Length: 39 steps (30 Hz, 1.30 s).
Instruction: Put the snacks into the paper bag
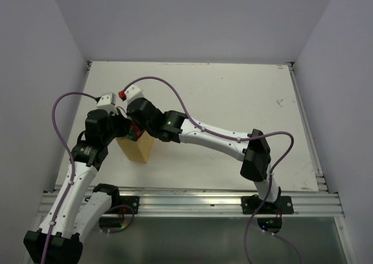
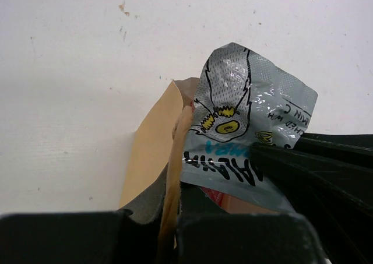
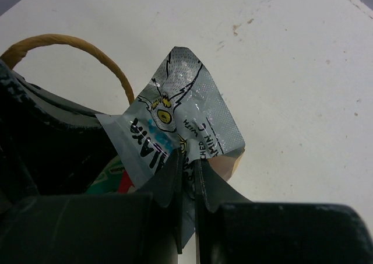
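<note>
The tan paper bag [image 1: 139, 150] stands upright at the table's left. My left gripper [image 2: 172, 200] is shut on the bag's top edge [image 2: 152, 140], with the tan paper pinched between its fingers. My right gripper [image 3: 189, 171] is shut on the small silvery-blue packet [image 3: 180, 118] and holds it over the bag's mouth; the packet also shows in the left wrist view [image 2: 247, 115]. Inside the bag I see parts of a teal-green bag [image 3: 108, 179] and a red packet [image 3: 123, 185]. The fruit-print candy bag is hidden. Both grippers meet above the bag [image 1: 131, 127].
The bag's thin handle [image 3: 73, 41] arches up beside the left arm's dark body [image 3: 52, 141]. The white table [image 1: 233, 95] stretches to the right and back of the bag. A metal rail [image 1: 192, 201] runs along the near edge.
</note>
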### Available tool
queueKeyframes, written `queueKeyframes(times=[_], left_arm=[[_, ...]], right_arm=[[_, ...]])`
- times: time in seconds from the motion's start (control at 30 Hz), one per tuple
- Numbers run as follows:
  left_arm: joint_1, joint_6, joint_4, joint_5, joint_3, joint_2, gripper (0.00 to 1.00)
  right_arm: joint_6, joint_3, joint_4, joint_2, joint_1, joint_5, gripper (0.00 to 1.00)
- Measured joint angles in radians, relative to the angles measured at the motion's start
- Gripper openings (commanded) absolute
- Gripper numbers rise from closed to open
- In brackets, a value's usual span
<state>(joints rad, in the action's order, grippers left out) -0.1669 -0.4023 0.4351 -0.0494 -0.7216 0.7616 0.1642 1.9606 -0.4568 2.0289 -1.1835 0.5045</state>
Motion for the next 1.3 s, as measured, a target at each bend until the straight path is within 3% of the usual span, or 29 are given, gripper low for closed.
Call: queueKeyframes(times=[0.43, 0.9, 1.0, 1.07, 1.1, 1.2, 1.3], left_arm=[[0.000, 0.000, 0.006, 0.001, 0.000, -0.003, 0.00], [0.000, 0.001, 0.003, 0.023, 0.000, -0.005, 0.00], [0.000, 0.001, 0.003, 0.026, 0.000, -0.004, 0.00], [0.000, 0.000, 0.001, 0.024, 0.000, -0.003, 0.00], [0.000, 0.000, 0.001, 0.024, 0.000, -0.002, 0.00], [0.007, -0.007, -0.001, 0.035, 0.000, -0.004, 0.00], [0.006, -0.006, -0.011, 0.023, 0.000, -0.006, 0.00]], right_arm=[[0.038, -0.001, -0.074, 0.000, 0.002, -0.055, 0.00], [0.044, 0.088, -0.191, 0.121, 0.000, -0.104, 0.00], [0.044, 0.105, -0.208, 0.127, 0.000, -0.104, 0.10], [0.043, 0.107, -0.210, 0.126, 0.000, -0.103, 0.38], [0.042, 0.108, -0.209, 0.126, 0.000, -0.101, 0.62], [0.021, 0.105, -0.225, 0.107, 0.011, -0.061, 0.75], [-0.014, 0.066, -0.230, 0.042, 0.002, -0.024, 0.78]])
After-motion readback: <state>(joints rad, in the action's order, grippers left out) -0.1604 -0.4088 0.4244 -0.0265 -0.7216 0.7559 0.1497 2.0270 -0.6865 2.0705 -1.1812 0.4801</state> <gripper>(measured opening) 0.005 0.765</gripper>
